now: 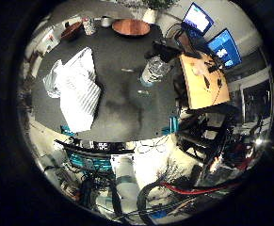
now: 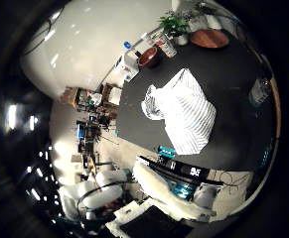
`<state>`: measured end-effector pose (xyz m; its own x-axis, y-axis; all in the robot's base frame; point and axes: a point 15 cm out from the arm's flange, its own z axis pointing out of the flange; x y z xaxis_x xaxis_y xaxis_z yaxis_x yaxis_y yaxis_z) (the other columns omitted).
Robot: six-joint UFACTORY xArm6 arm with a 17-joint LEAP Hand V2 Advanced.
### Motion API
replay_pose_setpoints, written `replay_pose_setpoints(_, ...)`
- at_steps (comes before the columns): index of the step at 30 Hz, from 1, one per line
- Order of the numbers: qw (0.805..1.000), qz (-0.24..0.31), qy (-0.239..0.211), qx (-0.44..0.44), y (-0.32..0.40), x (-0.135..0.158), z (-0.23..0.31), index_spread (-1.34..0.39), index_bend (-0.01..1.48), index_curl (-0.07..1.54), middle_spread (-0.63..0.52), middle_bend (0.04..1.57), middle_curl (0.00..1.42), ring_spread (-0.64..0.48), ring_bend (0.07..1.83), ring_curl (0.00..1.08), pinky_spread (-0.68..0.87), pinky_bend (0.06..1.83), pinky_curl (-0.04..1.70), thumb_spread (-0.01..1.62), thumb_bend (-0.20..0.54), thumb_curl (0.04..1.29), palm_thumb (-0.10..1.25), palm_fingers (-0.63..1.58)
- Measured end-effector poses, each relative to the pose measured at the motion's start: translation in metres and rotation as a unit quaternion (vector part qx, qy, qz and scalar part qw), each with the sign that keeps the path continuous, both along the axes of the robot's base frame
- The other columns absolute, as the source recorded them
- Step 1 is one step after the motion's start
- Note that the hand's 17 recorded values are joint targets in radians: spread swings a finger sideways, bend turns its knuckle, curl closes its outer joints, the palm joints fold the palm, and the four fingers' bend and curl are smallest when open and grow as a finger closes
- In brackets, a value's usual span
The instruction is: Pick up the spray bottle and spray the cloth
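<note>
A clear spray bottle (image 1: 154, 68) with a black spray head stands upright on the black table (image 1: 122, 108), towards the side with the orange desk. A white striped cloth (image 2: 183, 111) lies crumpled and partly spread on the same table, well apart from the bottle. My right hand (image 2: 171, 186) is high above and off the table's near edge, far from both. It holds nothing.
At the table's far end are a round wooden plate (image 1: 131, 27), a dark red bowl (image 2: 148, 57), a can (image 1: 88, 26) and a potted plant (image 2: 174, 22). An orange desk (image 1: 205, 82) with two lit monitors (image 1: 223, 47) stands beside the table.
</note>
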<state>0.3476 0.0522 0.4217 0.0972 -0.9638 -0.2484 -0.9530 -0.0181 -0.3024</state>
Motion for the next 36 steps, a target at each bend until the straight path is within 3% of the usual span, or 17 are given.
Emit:
replay_pose_setpoints(17, 0.999, 0.029, -0.014, -0.017, -0.014, -0.024, 0.013, -0.32, 0.17, 0.32, 0.03, 0.18, 0.29, 0.29, 0.34, 0.26, 0.63, 0.9, 0.23, 0.93, -0.034, 0.35, 0.43, 0.06)
replay_pose_setpoints(36, 1.0, -0.01, -0.017, -0.023, -0.111, -0.044, -0.012, -0.3, 0.17, 0.3, 0.04, 0.18, 0.3, 0.29, 0.36, 0.26, 0.62, 0.95, 0.23, 0.91, -0.033, 0.34, 0.38, 0.04)
